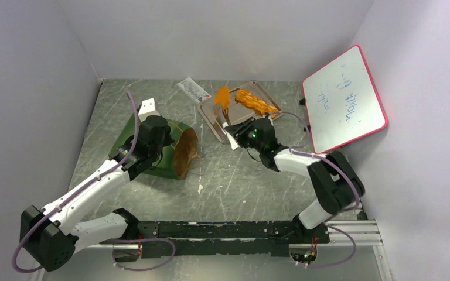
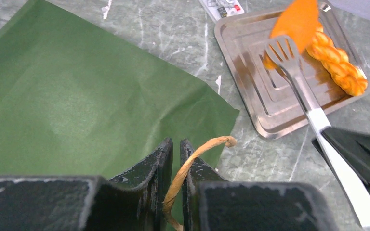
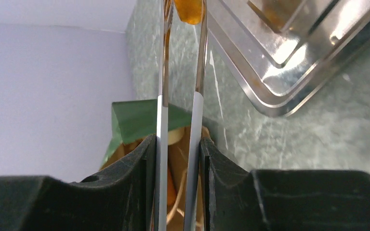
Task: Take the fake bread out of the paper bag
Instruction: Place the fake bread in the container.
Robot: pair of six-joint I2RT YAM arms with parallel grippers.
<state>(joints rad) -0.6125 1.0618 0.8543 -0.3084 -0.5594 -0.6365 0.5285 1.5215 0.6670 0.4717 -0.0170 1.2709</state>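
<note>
The dark green paper bag (image 1: 152, 153) lies on its side at the left, its brown mouth facing right. My left gripper (image 1: 162, 140) is shut on the bag's tan handle (image 2: 200, 153); in the left wrist view (image 2: 176, 144) the fingers pinch it. My right gripper (image 1: 234, 139) is shut on metal tongs (image 1: 222, 117). The tongs hold an orange bread piece (image 1: 222, 95) upright over the metal tray (image 1: 211, 117). A braided bread stick (image 1: 256, 102) lies on the tray. In the right wrist view the gripper (image 3: 178, 140) clamps the tongs (image 3: 160, 115). Behind them the bag (image 3: 137, 118) shows orange and cream pieces inside.
A white board with a red rim (image 1: 344, 99) leans against the right wall beside the tray. A small clear packet (image 1: 191, 89) lies behind the tray. The enclosure walls stand close at left, back and right.
</note>
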